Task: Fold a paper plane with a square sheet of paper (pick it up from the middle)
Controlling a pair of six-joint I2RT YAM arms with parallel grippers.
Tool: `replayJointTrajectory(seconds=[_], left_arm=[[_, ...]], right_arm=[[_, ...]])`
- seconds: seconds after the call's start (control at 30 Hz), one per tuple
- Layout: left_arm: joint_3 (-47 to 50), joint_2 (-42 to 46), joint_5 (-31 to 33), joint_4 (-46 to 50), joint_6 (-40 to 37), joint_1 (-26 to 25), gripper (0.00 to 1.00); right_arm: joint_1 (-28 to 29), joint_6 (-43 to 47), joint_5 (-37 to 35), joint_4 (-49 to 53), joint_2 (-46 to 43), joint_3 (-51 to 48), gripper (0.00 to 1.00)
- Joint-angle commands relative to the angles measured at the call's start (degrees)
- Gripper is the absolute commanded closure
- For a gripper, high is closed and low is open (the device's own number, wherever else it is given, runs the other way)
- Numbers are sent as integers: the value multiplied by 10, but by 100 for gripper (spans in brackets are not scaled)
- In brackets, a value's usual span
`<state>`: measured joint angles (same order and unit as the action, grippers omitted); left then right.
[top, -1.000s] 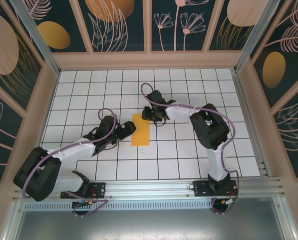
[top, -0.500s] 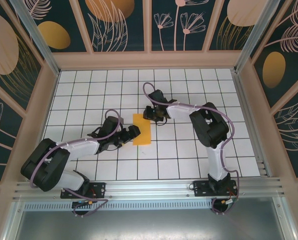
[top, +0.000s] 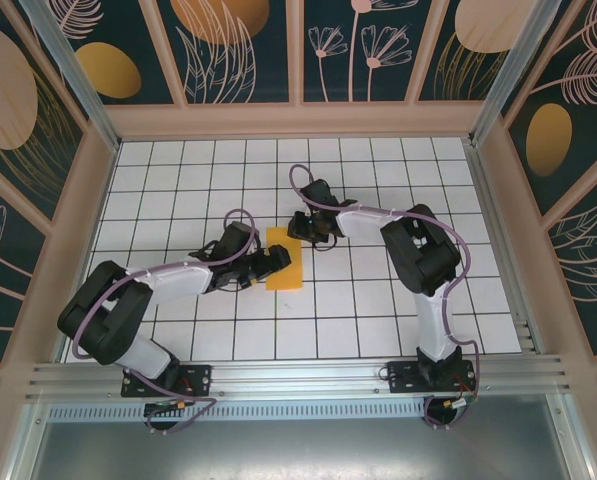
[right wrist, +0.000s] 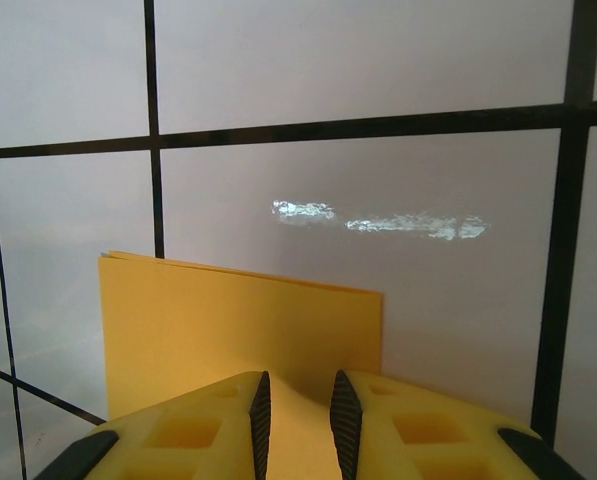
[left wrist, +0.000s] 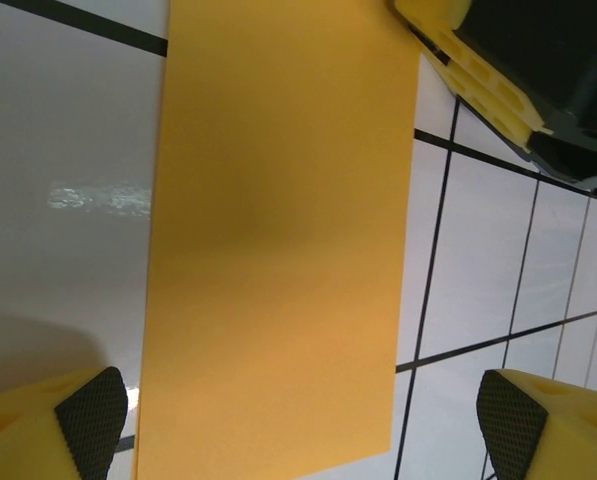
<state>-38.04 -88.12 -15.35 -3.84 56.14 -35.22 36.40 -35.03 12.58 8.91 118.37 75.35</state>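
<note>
Thin orange-yellow paper sheet (top: 284, 259), mid-frame on white-tiled bench (top: 378, 300): halved to rect. only, nose/wing folds to do. Under parted right fingers (right wrist: 261, 412), straddled by spread left fingers (left wrist: 91, 422).

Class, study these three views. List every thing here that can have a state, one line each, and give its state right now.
sheet of paper: folded into a narrow rectangle, lying flat on the table.
left end effector: open wide, one fingertip on either side of the paper.
right end effector: nearly closed, a narrow gap between its fingers, at the paper's end; it does not grip the paper.
</note>
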Motion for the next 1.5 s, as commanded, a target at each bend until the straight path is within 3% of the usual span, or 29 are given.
replayJointTrajectory(seconds=[0.0, 0.8, 1.0, 1.47], left_arm=[[-21, -18, 25, 56, -21, -10, 7], [-90, -51, 9, 107, -59, -40, 10], [-122, -50, 103, 209, -77, -42, 12], [-173, -120, 105, 273, -110, -79, 13]], right_arm=[[-9, 1, -20, 25, 35, -26, 71], [-10, 0, -12, -2, 40, -54, 70], [-9, 0, -12, -5, 43, -60, 70], [-14, 0, -10, -12, 53, -68, 70]])
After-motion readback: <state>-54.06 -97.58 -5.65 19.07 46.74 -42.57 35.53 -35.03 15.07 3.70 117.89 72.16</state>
